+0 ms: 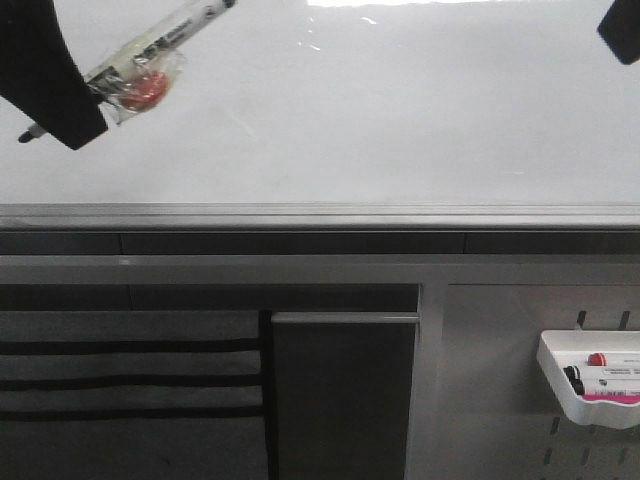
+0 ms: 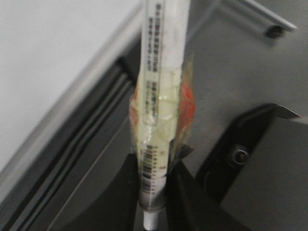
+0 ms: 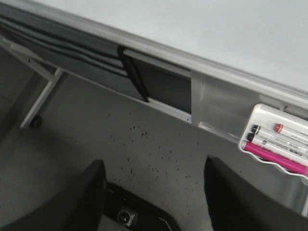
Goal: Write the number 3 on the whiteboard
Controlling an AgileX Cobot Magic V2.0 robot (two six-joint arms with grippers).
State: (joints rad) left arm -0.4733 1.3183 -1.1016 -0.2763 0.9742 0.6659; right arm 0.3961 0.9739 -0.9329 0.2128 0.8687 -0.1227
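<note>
Closest to us in the front view, at the upper left of the frame, the left gripper (image 1: 62, 100) pinches a white marker (image 1: 150, 45) wrapped in clear tape with a red patch. Its dark tip pokes out below the black finger toward the left edge, and the barrel slants up toward the top centre. The whiteboard (image 1: 400, 110) fills the upper half of that frame, glossy and bare; we see no number 3 on it in any view. A grey rail (image 1: 320, 215) runs along its lower edge.

At the lower right of the front view, a white tray (image 1: 560, 385) hangs on the perforated panel (image 1: 480, 400). It holds markers, 1 with a red cap and 2 with black caps, plus a pink band. The right wrist view shows this tray (image 3: 262, 113) more clearly: at least 3 markers lie side by side, with black, red and pink (image 3: 274, 155) parts.

The left wrist view alone shows the grip: 2 dark fingers (image 2: 127, 192) press on the marker (image 2: 159, 110) from both sides, with printed text along its barrel. The right wrist view alone shows the right gripper (image 3: 154, 192), its fingers spread wide with nothing between them, above a speckled grey floor (image 3: 144, 144). In the front view, only a black corner of the right arm (image 1: 622, 35) appears at the upper right.
</note>
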